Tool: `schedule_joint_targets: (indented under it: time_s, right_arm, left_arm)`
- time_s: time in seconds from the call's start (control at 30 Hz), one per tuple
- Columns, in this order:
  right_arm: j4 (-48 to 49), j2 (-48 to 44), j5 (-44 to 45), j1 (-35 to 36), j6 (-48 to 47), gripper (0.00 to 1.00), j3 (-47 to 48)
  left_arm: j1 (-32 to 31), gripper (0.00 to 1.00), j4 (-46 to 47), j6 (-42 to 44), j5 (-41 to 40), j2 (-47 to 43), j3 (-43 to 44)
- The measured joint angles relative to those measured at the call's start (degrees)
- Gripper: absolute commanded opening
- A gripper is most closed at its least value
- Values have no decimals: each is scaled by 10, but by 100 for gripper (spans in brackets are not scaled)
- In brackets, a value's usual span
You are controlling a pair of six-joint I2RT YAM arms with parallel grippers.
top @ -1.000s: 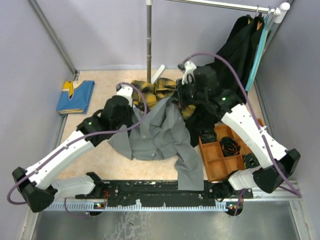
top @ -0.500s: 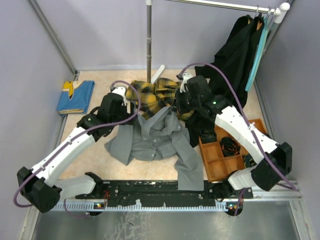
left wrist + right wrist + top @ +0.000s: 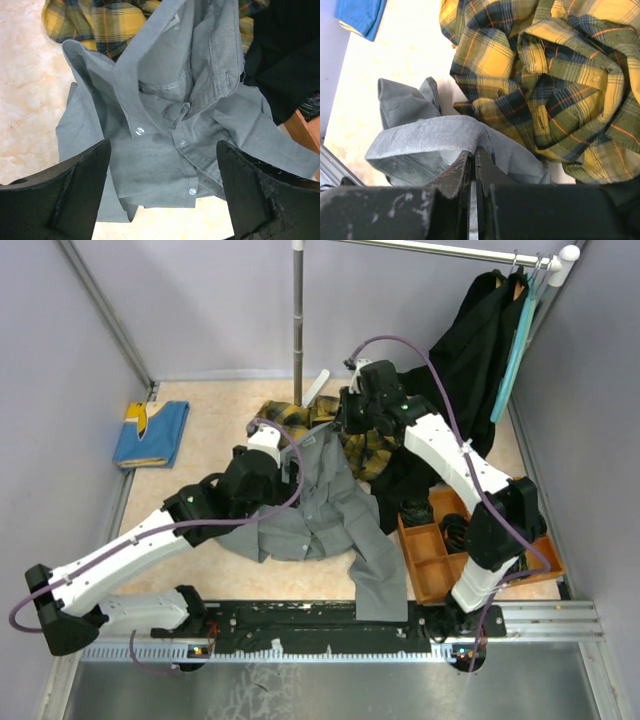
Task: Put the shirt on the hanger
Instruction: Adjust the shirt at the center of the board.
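From above, the left gripper (image 3: 275, 450) has let go and now hangs spread over the shirt (image 3: 320, 505), while the right gripper (image 3: 345, 420) has drawn the collar up toward the back. The hanger (image 3: 513, 350) hangs on the rail (image 3: 450, 250) at far right, well apart, so I judge the dressing not yet begun. The left wrist view shows wide jaws above the buttoned front on the tan table (image 3: 25, 100). The right wrist view shows jaws pinching a grey fold beside the plaid shirt (image 3: 545, 75), with a lilac wall (image 3: 326, 75) at the edge.
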Motion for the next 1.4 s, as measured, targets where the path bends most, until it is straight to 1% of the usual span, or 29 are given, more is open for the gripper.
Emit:
schedule_joint_targets:
  time_s: [0.07, 0.2, 0.37, 0.47, 0.6, 0.77, 0.9, 0.97, 1.23, 1.3, 1.33, 1.37, 1.4]
  right_arm:
    - [7, 17, -8, -3, 4, 3, 14]
    - [9, 27, -21, -4, 13, 3, 16]
    - [23, 26, -40, -5, 21, 3, 12]
    - [31, 20, -48, -5, 25, 3, -4]
    - [32, -2, -56, -5, 28, 3, -28]
    - [44, -26, -74, -5, 34, 3, -33]
    - [54, -41, -89, -5, 43, 3, -37]
    - [57, -44, -94, -5, 46, 4, -37]
    - [57, -45, -107, -5, 56, 5, -38]
    - [58, -46, -106, -5, 55, 6, -44]
    - [57, -47, -106, -5, 55, 9, -48]
    - [57, -48, -104, -5, 54, 15, -52]
    - [56, -48, -102, -5, 54, 23, -55]
  left_arm:
    - [-11, 92, 8, -18, -32, 10, -4]
    - [-13, 91, 16, -59, -99, 39, -25]
    - [-10, 80, 31, -96, -158, 81, -44]
    - [3, 77, 47, -108, -166, 96, -44]
    - [38, 72, 97, -108, -156, 111, -55]
    - [91, 64, 174, -91, -89, 111, -96]
    - [125, 57, 204, -82, -48, 111, -116]
    - [129, 53, 217, -79, -35, 111, -122]
    - [129, 25, 244, -70, -7, 111, -128]
    - [129, 14, 244, -67, -5, 111, -128]
    - [129, 9, 244, -65, -4, 111, -128]
    - [129, 1, 244, -64, -4, 111, -128]
    - [129, 0, 243, -62, -4, 111, -128]
